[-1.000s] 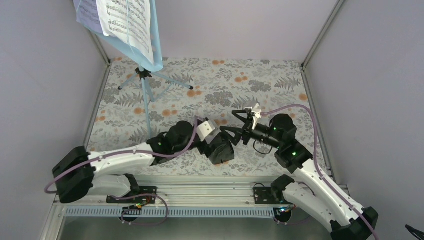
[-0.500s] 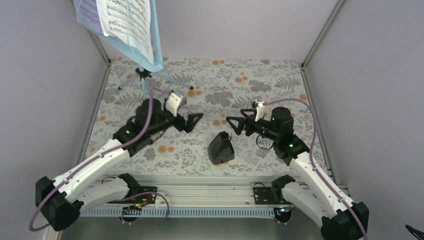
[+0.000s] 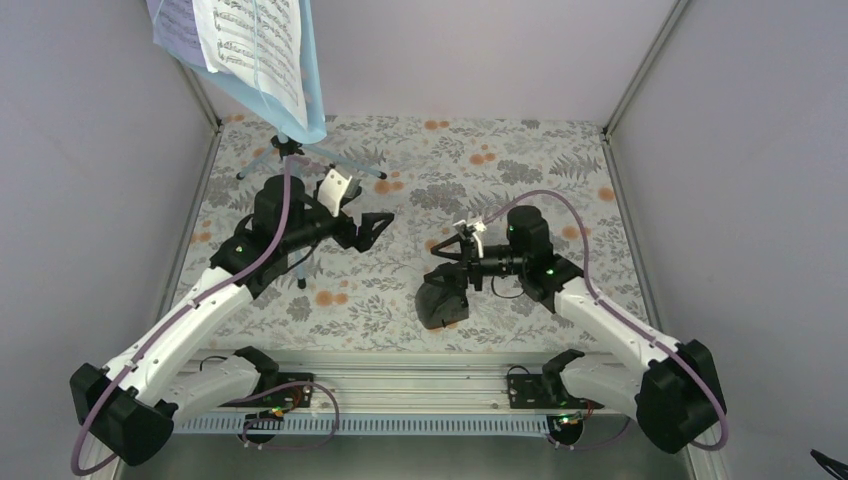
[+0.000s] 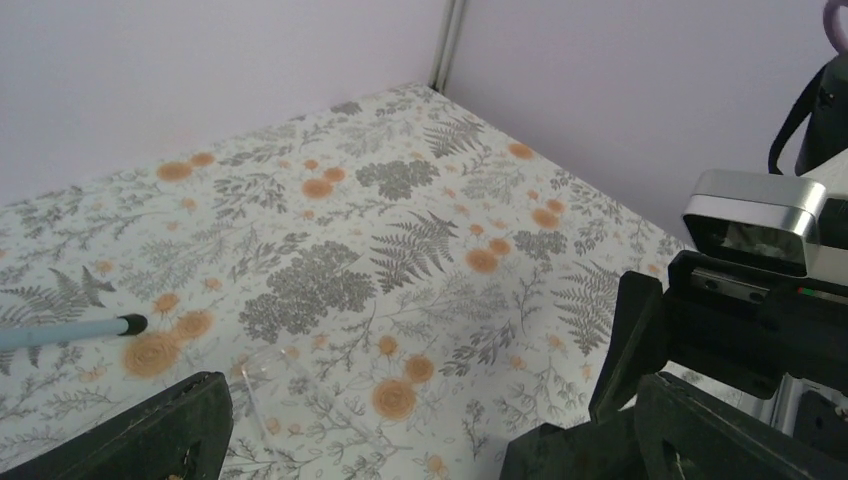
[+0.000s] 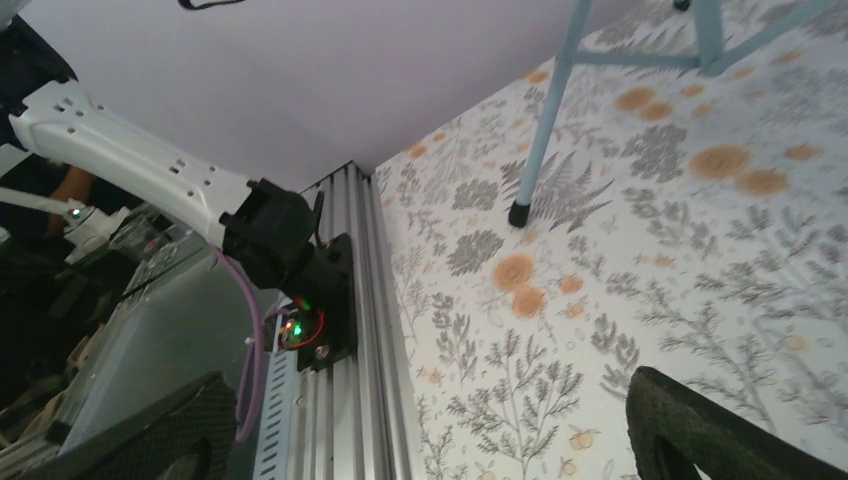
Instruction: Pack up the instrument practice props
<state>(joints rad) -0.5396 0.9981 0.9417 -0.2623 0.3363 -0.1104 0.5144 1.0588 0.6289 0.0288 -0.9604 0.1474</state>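
The light blue music stand [image 3: 313,90] stands at the far left, its tripod legs [image 3: 290,190] on the floral mat. White [image 3: 255,45] and lavender [image 3: 178,25] sheet-music pages rest on it. The black fabric bag stands on the mat near the front middle. My left gripper [image 3: 378,228] is open and empty, right of the stand's legs; one leg tip [image 4: 75,332] shows in the left wrist view. My right gripper [image 3: 438,252] is open and empty, just above the bag's far side. Both wrist views show wide-open fingers, left [image 4: 170,430] and right [image 5: 720,430].
Grey walls close the mat on three sides. An aluminium rail [image 3: 420,375] runs along the near edge and also shows in the right wrist view [image 5: 350,330]. A stand leg with a black foot [image 5: 518,213] lies ahead of my right gripper. The right arm's wrist camera [image 4: 755,215] is close to my left gripper.
My left gripper has left the bag standing on the mat and swung left and back toward the stand. My right gripper has moved left and down to the bag.
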